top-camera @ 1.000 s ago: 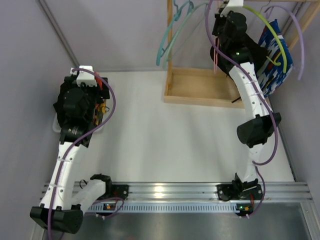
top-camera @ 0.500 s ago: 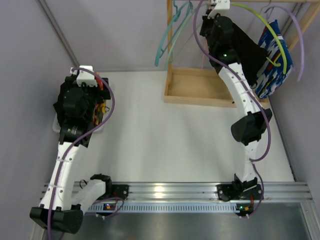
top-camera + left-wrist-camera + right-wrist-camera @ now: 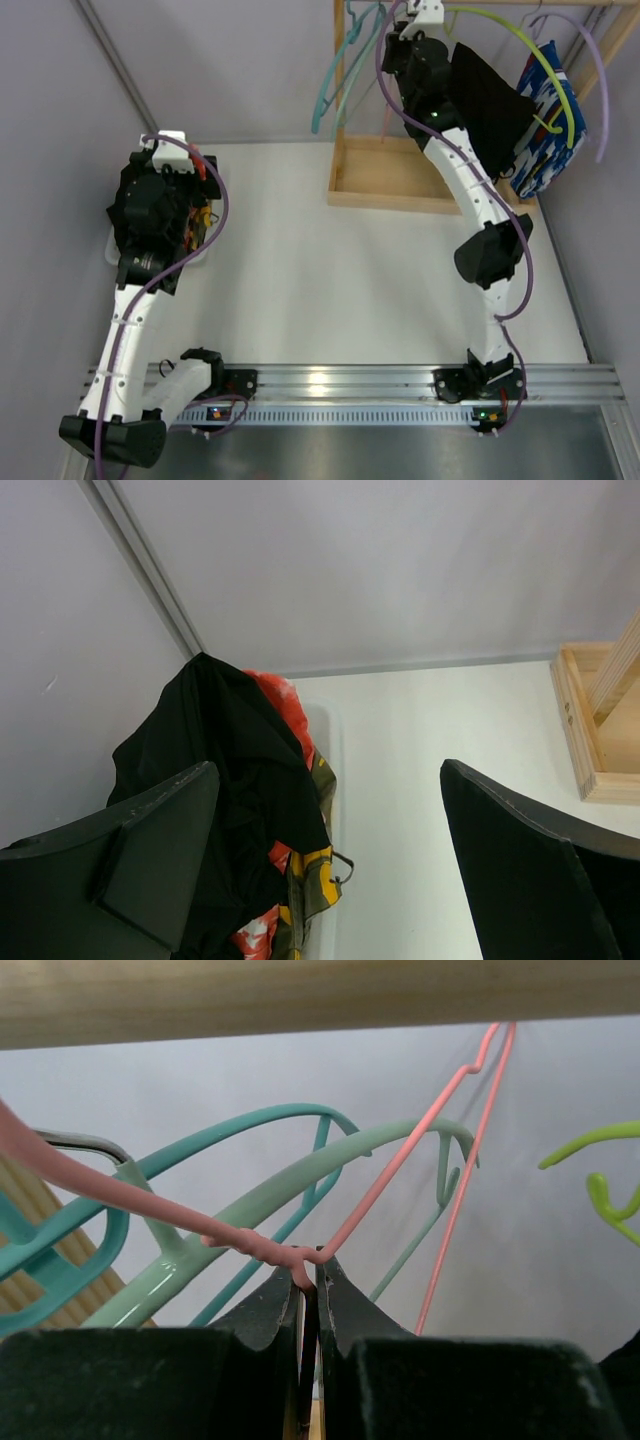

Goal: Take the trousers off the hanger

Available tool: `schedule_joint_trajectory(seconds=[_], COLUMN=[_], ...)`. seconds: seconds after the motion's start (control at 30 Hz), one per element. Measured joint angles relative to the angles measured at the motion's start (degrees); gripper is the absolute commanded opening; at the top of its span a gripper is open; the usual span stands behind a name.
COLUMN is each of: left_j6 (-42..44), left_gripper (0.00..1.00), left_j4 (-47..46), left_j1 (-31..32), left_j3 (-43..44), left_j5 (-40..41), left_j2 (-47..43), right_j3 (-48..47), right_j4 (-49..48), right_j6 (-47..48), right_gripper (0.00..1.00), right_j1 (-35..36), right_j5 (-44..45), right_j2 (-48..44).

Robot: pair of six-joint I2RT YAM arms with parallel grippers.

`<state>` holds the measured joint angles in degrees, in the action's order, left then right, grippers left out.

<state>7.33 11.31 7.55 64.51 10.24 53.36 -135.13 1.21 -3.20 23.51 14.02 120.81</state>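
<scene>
A pile of trousers lies in a white bin [image 3: 335, 770] at the table's left: black [image 3: 230, 780] on top, red-orange with white marks [image 3: 285, 695] and green-yellow camouflage [image 3: 312, 880] beneath. My left gripper [image 3: 330, 880] is open and empty high above the pile; in the top view the arm [image 3: 155, 215] covers it. My right gripper [image 3: 310, 1280] is shut on the twisted neck of a pink wire hanger [image 3: 400, 1170], up at the wooden rail [image 3: 300, 990]. In the top view this gripper [image 3: 412, 40] sits left of a hanging black cloth [image 3: 490, 105].
Teal [image 3: 240, 1140] and mint-green [image 3: 300, 1185] hangers hang left of the pink one, and a yellow-green hanger [image 3: 600, 1160] hangs to the right. A blue patterned garment [image 3: 548, 120] hangs at the rack's right end. The rack's wooden base tray [image 3: 395, 178] stands below.
My right gripper has moved left along the rail with the pink hanger, and more of the black cloth now shows to its right. The left arm has not moved.
</scene>
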Motion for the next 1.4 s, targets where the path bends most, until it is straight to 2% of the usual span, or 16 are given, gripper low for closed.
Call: schedule_joint_trajectory(seconds=[0.27, 0.37, 0.4, 0.5, 0.6, 0.77, 1.0, 1.2, 1.4], left_j6=[0.0, 0.0, 0.1, 0.1, 0.0, -1.2, -3.3, -4.7, -6.9], left_gripper=[0.99, 0.99, 0.98, 0.99, 0.99, 0.99, 0.99, 0.99, 0.98], left_j4=[0.5, 0.5, 0.5, 0.9, 1.8, 3.6, 4.6, 6.4, 9.3], left_j1=[0.0, 0.0, 0.0, 0.0, 0.0, 0.1, 0.3, 1.1, 2.1], left_j3=[0.1, 0.1, 0.1, 0.3, 0.7, 3.1, 4.2, 5.7, 12.2], left_j5=[-1.5, -2.4, -2.8, -4.8, -6.6, -9.6, -12.9, -13.9, -14.7], left_j2=[-1.5, -2.1, -2.2, -2.2, -1.8, 1.6, 6.7, 9.9, 16.7], right_j3=[-1.0, -1.0, -1.0, 2.0, 6.8, 12.2, 16.6, 22.4, 24.5], right_j4=[-2.1, -2.1, -2.1, -1.0, 0.9, 4.7, 6.6, 6.9, 11.5], right_j6=[-2.0, -2.6, -2.9, -3.1, -3.3, -3.6, -4.5, -4.6, -6.1], right_gripper=[0.03, 0.16, 0.24, 0.34, 0.40, 0.45, 0.67, 0.81, 0.99], right_j1=[1.1, 1.2, 1.2, 1.9, 2.6, 2.2, 0.5, -0.1, -1.4], right_j5=[-1.7, -2.3, -2.7, -4.3, -5.4, -6.7, -8.3, -11.6, -14.9], right_j2=[1.5, 1.5, 1.4, -0.1, -2.6, -7.5, -18.0, -26.6, -29.0])
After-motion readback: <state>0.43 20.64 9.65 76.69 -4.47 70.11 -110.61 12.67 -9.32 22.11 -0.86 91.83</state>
